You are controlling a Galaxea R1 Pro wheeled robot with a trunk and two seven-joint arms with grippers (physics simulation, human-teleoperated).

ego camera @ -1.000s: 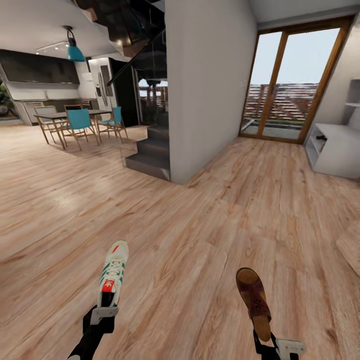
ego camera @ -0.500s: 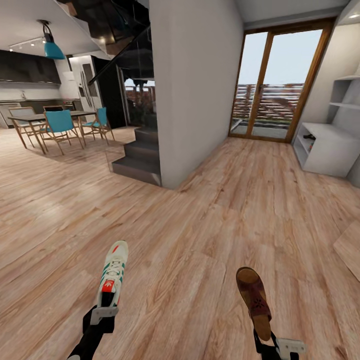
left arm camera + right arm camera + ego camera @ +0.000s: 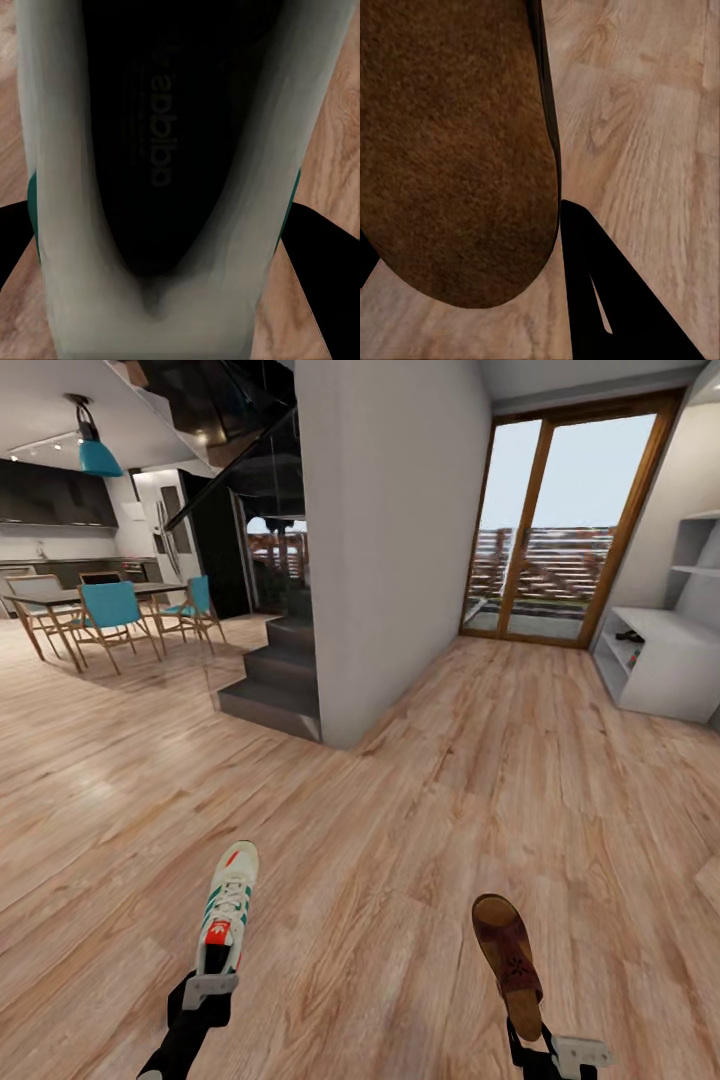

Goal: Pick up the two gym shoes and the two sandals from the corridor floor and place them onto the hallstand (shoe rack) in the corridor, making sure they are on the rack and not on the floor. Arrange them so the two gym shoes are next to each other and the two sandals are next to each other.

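Right now my left pincer (image 3: 208, 988) grips the white lace-up sneaker with green stripes (image 3: 226, 905) by its stiff heel; my right pincer (image 3: 548, 1050) clamps the brown leather sandal (image 3: 508, 960) likewise. Both feel light. The pale-grey hallstand (image 3: 668, 670) waits at two o'clock.

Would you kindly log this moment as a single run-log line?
left gripper: holds gym shoe | right gripper: holds sandal | hallstand: far right | both shoes above corridor floor
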